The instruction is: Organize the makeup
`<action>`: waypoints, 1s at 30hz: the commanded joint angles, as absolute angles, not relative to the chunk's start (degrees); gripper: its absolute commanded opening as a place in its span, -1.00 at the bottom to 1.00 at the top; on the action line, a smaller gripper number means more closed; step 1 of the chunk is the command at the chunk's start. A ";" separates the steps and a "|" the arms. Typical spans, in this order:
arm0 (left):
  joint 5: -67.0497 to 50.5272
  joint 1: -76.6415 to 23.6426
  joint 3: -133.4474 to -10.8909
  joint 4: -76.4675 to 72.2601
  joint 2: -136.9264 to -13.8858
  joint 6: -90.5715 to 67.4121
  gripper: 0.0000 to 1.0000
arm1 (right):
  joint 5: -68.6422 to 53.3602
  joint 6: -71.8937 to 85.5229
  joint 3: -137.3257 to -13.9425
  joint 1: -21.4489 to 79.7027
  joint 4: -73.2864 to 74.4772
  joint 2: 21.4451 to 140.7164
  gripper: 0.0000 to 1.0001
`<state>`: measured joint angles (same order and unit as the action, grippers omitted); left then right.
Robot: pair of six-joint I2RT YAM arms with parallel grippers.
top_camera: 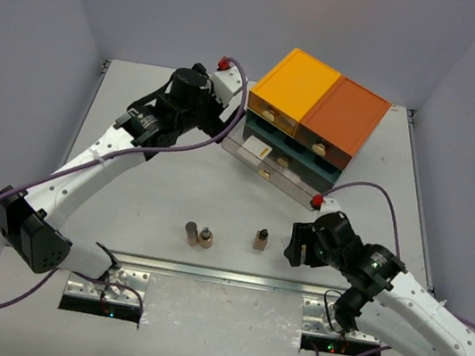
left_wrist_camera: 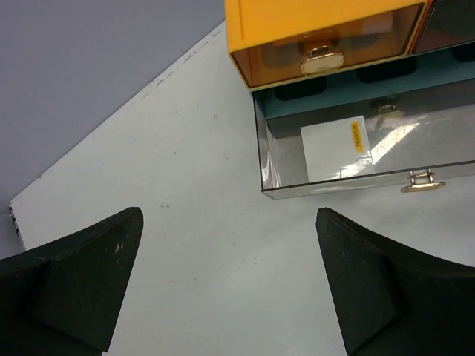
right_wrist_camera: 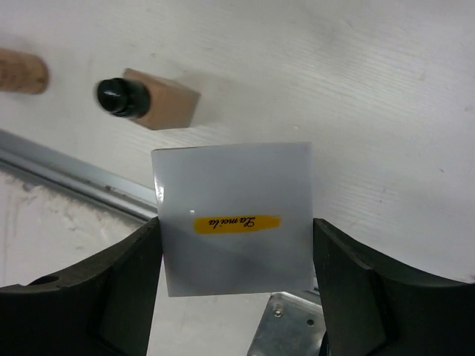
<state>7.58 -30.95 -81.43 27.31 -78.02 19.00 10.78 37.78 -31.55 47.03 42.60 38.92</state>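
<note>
Gripping flat white square (right_wrist_camera: 234,189) by opposite edges, right tool (right_wrist_camera: 237,230), left tool (left_wrist_camera: 228,219) spread wide, empty

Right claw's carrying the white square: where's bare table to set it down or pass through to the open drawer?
Free: the table between the open clear drawer and the three small bottles, and the strip right of the drawer chest. Crowded: the near edge around the bottles and the right claw, and the chest's left corner, where the left claw hangs.

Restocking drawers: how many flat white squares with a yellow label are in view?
2. One white square lies in the open clear drawer; the other white square sits between the right gripper's fingers. More may be hidden elsewhere.
</note>
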 commanded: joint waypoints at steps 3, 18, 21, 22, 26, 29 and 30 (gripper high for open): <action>6.39 -27.79 -81.92 25.58 -77.14 18.98 1.00 | 5.65 25.15 -41.37 47.28 26.40 38.04 -0.52; 6.68 -21.12 -66.84 19.69 -71.30 17.40 1.00 | 48.93 33.02 -58.49 47.04 5.32 70.51 -0.67; 7.11 -20.93 -65.01 18.66 -70.16 17.50 1.00 | 53.33 34.81 -58.37 46.69 3.14 73.22 -0.74; 7.12 -20.92 -64.63 18.47 -69.98 17.49 1.00 | 53.44 35.53 -58.36 46.51 2.60 73.93 -0.75; 6.36 -20.63 -63.78 18.17 -69.76 17.23 1.00 | 58.17 41.95 -56.96 45.65 2.37 77.13 -0.81; 6.02 -20.39 -63.37 18.02 -69.43 17.29 1.00 | 59.89 45.89 -55.95 45.00 2.37 78.70 -0.82; 5.93 -20.39 -63.19 18.02 -69.26 17.43 1.00 | 59.81 46.66 -55.85 44.64 2.37 79.15 -0.82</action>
